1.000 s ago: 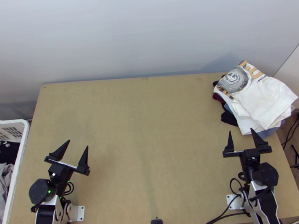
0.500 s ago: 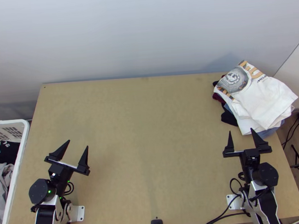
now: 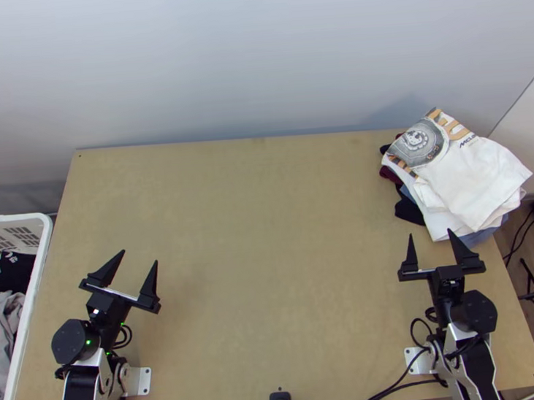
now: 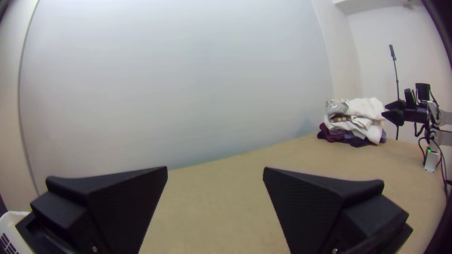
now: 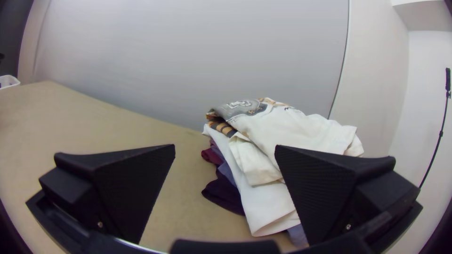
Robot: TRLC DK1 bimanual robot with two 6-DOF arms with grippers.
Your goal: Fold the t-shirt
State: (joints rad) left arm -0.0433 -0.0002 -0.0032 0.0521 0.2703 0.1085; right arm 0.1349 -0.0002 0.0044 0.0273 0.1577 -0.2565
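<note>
In the top view my left gripper [image 3: 142, 273] stands open over the table's near left part, nothing between its fingers. My right gripper [image 3: 432, 234] is open just on the near side of the clothes pile, holding nothing. A white t-shirt [image 3: 478, 178] with a grey and orange print lies folded on top of that pile at the table's far right. The left wrist view has my left gripper [image 4: 215, 170] wide apart, with the t-shirt [image 4: 365, 109] in the distance. In the right wrist view my right gripper [image 5: 225, 148] is open and the t-shirt [image 5: 278, 129] lies beyond it.
Dark, maroon and blue clothes [image 3: 408, 208] lie under the white ones. A white basket [image 3: 42, 252] with grey and black clothes stands at the table's left side. Cables [image 3: 397, 387] run along the near edge of the wooden table [image 3: 256, 259].
</note>
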